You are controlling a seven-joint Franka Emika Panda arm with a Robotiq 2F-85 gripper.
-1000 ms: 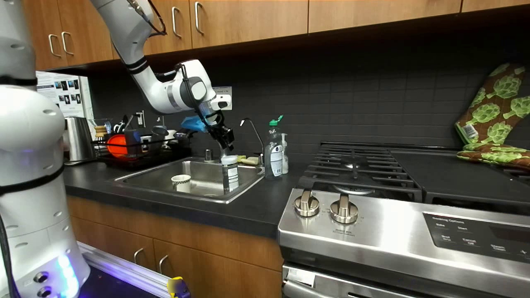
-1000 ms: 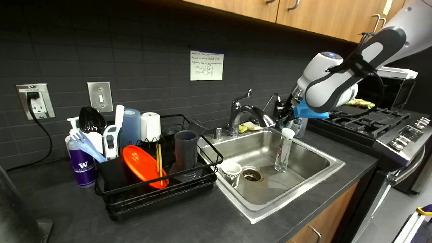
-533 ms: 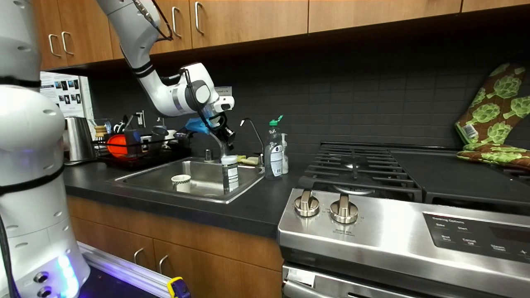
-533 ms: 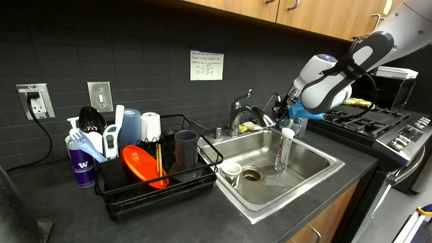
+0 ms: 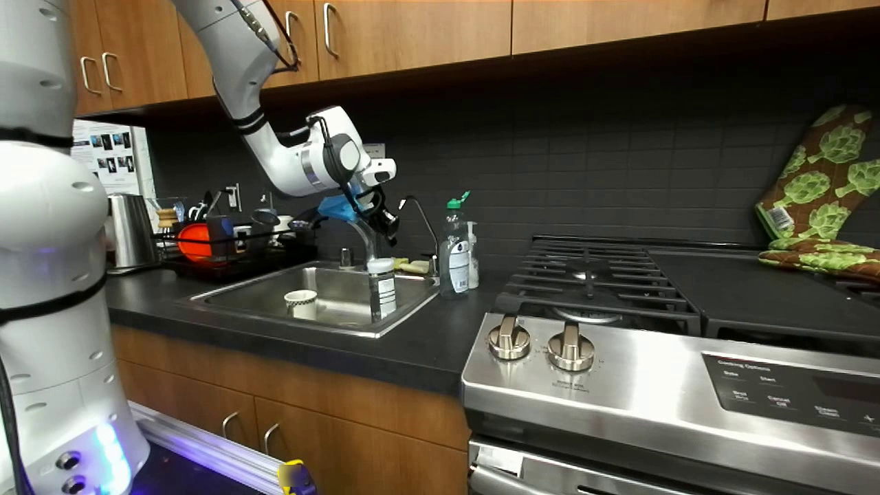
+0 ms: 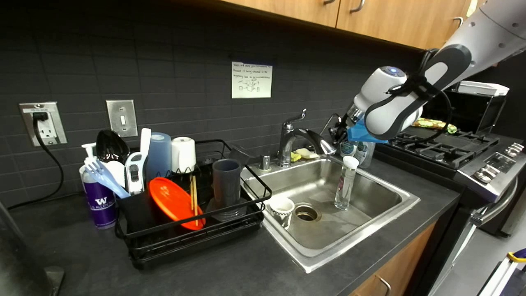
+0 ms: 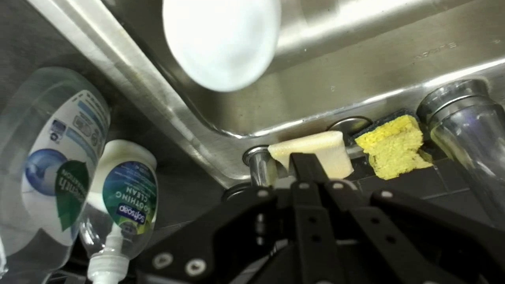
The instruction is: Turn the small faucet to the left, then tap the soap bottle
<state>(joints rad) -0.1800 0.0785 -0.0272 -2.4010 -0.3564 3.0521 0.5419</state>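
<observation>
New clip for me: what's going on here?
A robot arm holds its claw, shut and with nothing visible in its grip, close to the small gooseneck faucet at the sink; I can't tell whether they touch. The green-capped soap bottle stands upright on the counter, apart from the claw.

Arm (image 5: 240, 75): wht/gry, blk bands (image 5: 249, 122), ext. blk cables (image 6: 419, 85) | base (image 5: 62, 412): wht, glowing blu-wht light (image 5: 112, 455) | gripper (image 7: 307, 167): blk, silver screws (image 7: 195, 267), blu pc (image 6: 363, 134) nr it
</observation>
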